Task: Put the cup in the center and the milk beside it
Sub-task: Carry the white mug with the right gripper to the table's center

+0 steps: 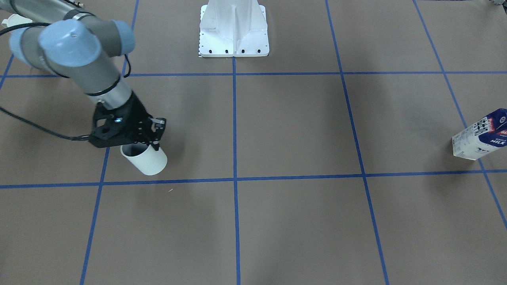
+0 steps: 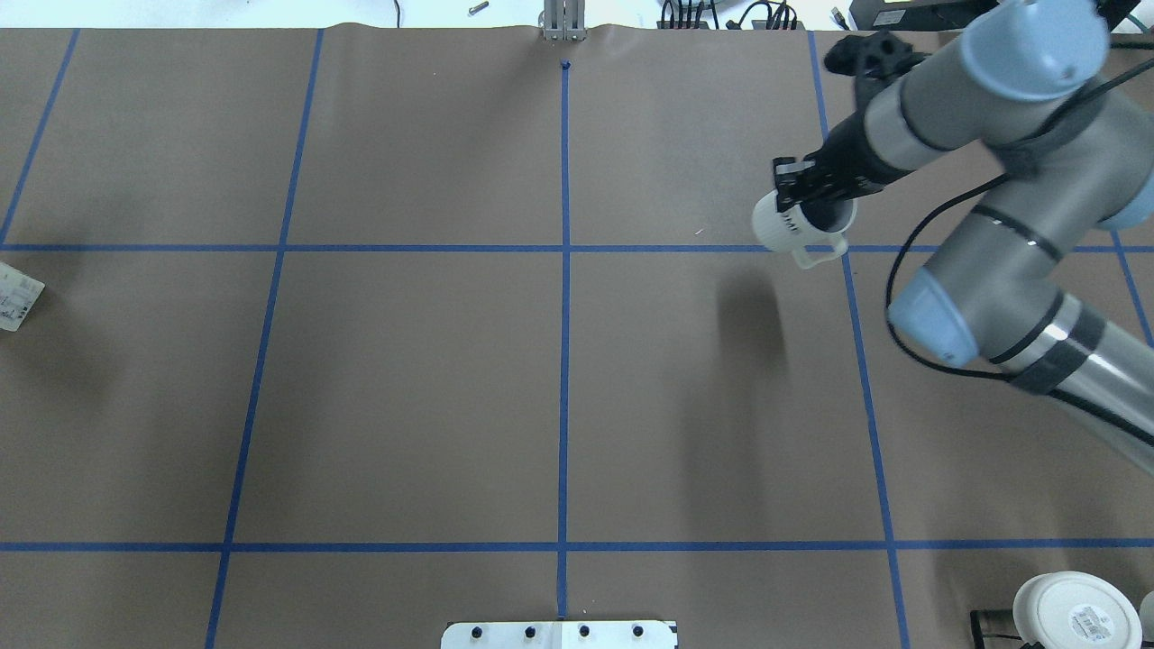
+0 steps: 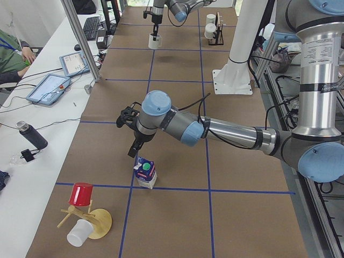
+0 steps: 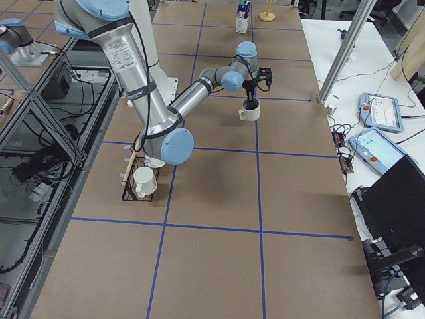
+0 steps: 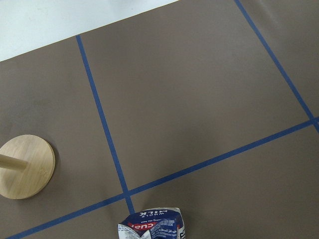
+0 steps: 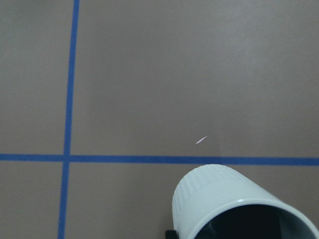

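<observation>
The cup looks empty: just a dark grey inside, nothing in it as far as the right wrist view shows. It's a plain white mug with no writing I can see, and in the overhead view its little handle points back toward the robot. The right gripper is pinching the cup's wall at the rim, one finger down inside and one outside. It hangs right under the gripper. The base isn't touching the brown paper.

The cup is well off to the robot's right of the center, near a crossing of the blue tape lines.

The milk stands upright way over on the robot's left side, right on a tape line, with its green cap on. "WHOLE MILK" is readable on the carton in the left wrist view, upside down there. There's a red brand label above it that I can't fully make out. The left gripper hovers just above and beside the carton, not touching it. It only shows in the side view, and it's spread open.

Other stuff:
- a wooden mug tree near the milk, with a red cup and a white cup on it
- a black wire rack by the robot's base with a white cup in it
</observation>
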Controlling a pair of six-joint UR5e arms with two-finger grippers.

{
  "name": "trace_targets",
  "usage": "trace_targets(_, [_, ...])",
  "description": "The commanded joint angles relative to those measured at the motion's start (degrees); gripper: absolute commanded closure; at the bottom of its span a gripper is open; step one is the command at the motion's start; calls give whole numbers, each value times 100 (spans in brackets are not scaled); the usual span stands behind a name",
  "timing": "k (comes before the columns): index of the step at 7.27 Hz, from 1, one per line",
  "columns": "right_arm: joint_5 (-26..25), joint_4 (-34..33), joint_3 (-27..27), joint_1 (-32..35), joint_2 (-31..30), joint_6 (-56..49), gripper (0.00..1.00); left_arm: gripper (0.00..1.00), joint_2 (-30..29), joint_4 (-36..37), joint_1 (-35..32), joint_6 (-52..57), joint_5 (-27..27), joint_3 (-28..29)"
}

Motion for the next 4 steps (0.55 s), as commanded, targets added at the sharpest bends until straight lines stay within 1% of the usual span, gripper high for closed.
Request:
trace_targets(1, [-885, -1259, -201, -1095, 1018, 650, 100, 1, 9, 0, 1, 4, -9, 84])
trace_targets(2, [-940, -1297, -699, -1352, 1473, 817, 100, 1, 9, 0, 1, 12, 0, 136])
trace_targets(3, [-949, -1297, -1339, -1468, 1974, 880, 100, 1, 9, 0, 1, 12, 0, 163])
trace_targets(4, [-941, -1288, -1632, -1538, 2170, 872, 100, 1, 9, 0, 1, 12, 0, 163])
